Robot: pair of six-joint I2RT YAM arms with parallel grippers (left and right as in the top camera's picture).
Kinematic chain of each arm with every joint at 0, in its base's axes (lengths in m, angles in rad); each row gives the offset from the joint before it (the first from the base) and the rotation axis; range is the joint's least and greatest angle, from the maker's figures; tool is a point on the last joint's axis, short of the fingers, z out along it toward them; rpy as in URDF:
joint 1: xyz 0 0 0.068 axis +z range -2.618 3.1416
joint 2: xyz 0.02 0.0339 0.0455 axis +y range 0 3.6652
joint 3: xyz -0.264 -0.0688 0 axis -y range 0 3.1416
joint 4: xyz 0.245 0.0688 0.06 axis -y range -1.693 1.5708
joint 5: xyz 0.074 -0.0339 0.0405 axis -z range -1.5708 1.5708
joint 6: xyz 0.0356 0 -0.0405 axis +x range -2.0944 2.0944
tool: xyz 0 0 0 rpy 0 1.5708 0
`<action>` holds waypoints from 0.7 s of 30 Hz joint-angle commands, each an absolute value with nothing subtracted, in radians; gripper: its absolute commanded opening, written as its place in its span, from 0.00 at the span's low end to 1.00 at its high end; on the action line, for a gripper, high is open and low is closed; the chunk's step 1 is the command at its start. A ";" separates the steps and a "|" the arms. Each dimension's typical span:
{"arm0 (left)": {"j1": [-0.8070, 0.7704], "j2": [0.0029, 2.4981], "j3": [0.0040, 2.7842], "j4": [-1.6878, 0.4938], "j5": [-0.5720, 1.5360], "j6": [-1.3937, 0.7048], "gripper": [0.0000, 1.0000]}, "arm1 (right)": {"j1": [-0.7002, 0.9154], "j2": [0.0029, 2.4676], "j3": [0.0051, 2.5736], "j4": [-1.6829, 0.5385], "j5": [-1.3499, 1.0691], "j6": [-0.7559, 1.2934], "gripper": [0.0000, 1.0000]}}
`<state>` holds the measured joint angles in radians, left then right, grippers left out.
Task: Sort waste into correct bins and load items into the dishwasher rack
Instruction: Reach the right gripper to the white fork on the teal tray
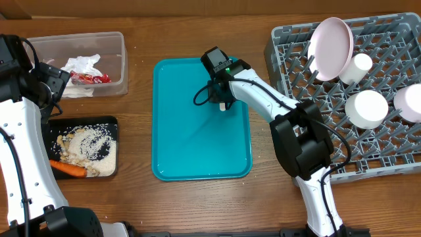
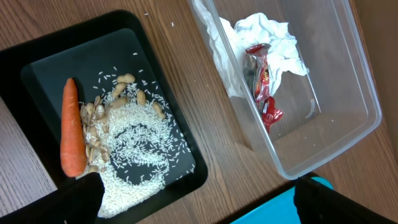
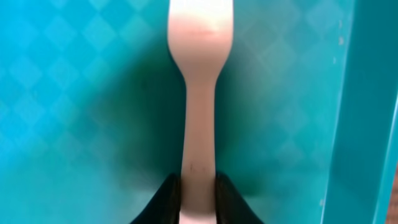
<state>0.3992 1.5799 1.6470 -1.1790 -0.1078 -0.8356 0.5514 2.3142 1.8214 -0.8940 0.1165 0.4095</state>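
Note:
My right gripper reaches down onto the teal tray, near its upper right. In the right wrist view it is shut on the handle of the white plastic fork, which lies flat on the tray. My left gripper hangs open and empty above the bare wood between the two bins. The clear tub holds crumpled napkins and a red wrapper. Rice, nuts and the carrot lie in the black tray.
The grey dishwasher rack fills the right side. It holds the pink plate on edge, a cup and two bowls. The tub and black tray sit at the left.

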 commanded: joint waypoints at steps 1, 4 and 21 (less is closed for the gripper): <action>0.398 1.584 1.654 -1.177 -0.111 -0.845 1.00 | 0.562 2.385 1.832 -0.951 0.060 0.420 0.09; 0.398 1.584 1.654 -1.177 -0.111 -0.846 1.00 | 0.560 2.384 1.876 -0.989 0.031 0.420 0.04; 0.399 1.584 1.654 -1.177 -0.111 -0.845 1.00 | 0.485 2.383 2.365 -1.412 -0.039 0.345 0.66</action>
